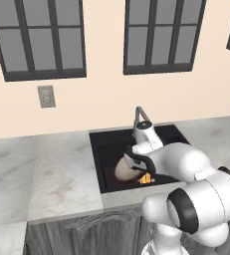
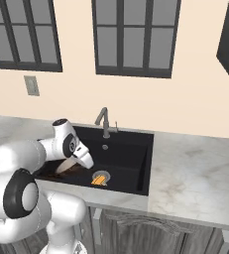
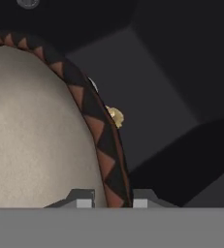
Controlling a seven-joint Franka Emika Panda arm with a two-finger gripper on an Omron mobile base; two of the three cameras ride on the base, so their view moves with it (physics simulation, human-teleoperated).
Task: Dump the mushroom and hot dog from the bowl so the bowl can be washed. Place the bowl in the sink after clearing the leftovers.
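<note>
Now down inside the sink [image 1: 104,142], lower centre of the left base view, with the gripper [image 3: 112,202] clamped on the bowl [image 3: 36,131]. Fingers [image 3: 82,199] pinching the bowl's dark zigzag rim at the bottom of the hand view, one tip on the tan inner side, one outside. Bowl held tilted, pale interior showing bare, probably so the leftovers slide off into the basin. Orange-tan hot dog [image 2: 99,179] lying on the black sink floor at the drain, lower centre of the right base view, just beside the bowl's edge. Small yellowish lump past the rim in the hand view, too small to name; mushroom not made out. Faucet [image 2: 104,121] upright behind the basin. Judged: dumping appears done, bowl already within the sink, only setting down and release left.
</note>
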